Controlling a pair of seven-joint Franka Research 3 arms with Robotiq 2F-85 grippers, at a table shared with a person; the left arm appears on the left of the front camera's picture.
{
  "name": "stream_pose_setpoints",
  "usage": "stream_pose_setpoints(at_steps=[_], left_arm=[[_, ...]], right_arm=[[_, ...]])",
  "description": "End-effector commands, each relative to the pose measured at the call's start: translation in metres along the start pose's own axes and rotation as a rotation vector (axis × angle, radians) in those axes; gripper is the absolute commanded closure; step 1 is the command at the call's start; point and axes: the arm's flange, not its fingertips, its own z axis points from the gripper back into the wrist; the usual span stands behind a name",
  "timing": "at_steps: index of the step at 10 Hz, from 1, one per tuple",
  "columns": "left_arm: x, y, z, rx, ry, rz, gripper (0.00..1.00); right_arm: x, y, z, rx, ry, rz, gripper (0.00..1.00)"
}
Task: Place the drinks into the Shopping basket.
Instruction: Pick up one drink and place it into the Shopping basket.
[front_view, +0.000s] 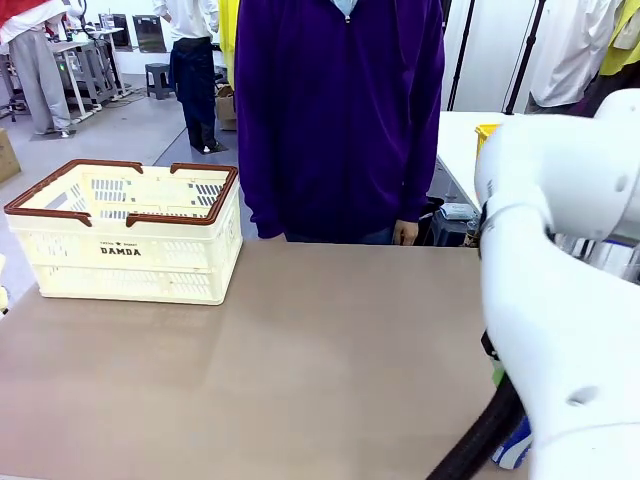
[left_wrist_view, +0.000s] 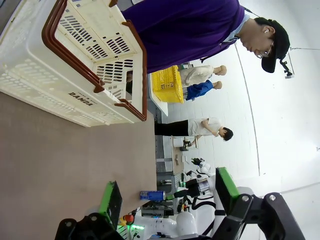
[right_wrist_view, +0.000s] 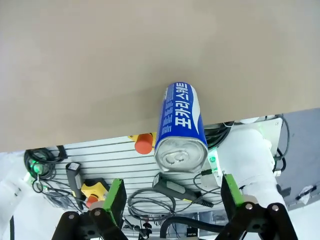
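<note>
Early stage, by the look of it: nothing in the basket (front_view: 130, 245), as far as the open top and slotted walls allow a check. Sits upright at the far left corner of the worktop (front_view: 300, 360).

Blue can (right_wrist_view: 180, 127): upright at the near edge, toward the right corner, silver top facing the right wrist camera. Not gripped, not touched.

Right end effector (right_wrist_view: 172, 200): released, green pads spread wide, lined up with the blue can but short of it, nothing between the pads.

Left end effector (left_wrist_view: 170, 197): likewise released and empty, above the worktop, well apart from the basket.

Green can: cannot tell where.

Person (front_view: 340, 120) in purple at the far edge, just beside the basket, one hand (front_view: 405, 232) hanging down, taking no part.

Done so far: no placement. Left, as a judgement: advance on the blue can, clench around its body, lift, carry across to the far left corner, lower inside the brown rim, let go; then the same for the green can, once found. Long diagonal carry, so tipping the slim can at the pick looks like the main risk.
</note>
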Motion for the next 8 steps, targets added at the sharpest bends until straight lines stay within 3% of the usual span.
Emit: stream_pose_setpoints(at_steps=[1,8], left_arm=[[-0.001,0.001,0.003,0.004,0.012,-0.016,0.00],[-0.001,0.001,0.003,0.004,0.012,-0.016,0.00]], right_arm=[[0.000,-0.025,-0.047,0.028,0.072,0.000,0.00],[0.014,-0.029,-0.075,0.014,0.092,0.046,0.00]])
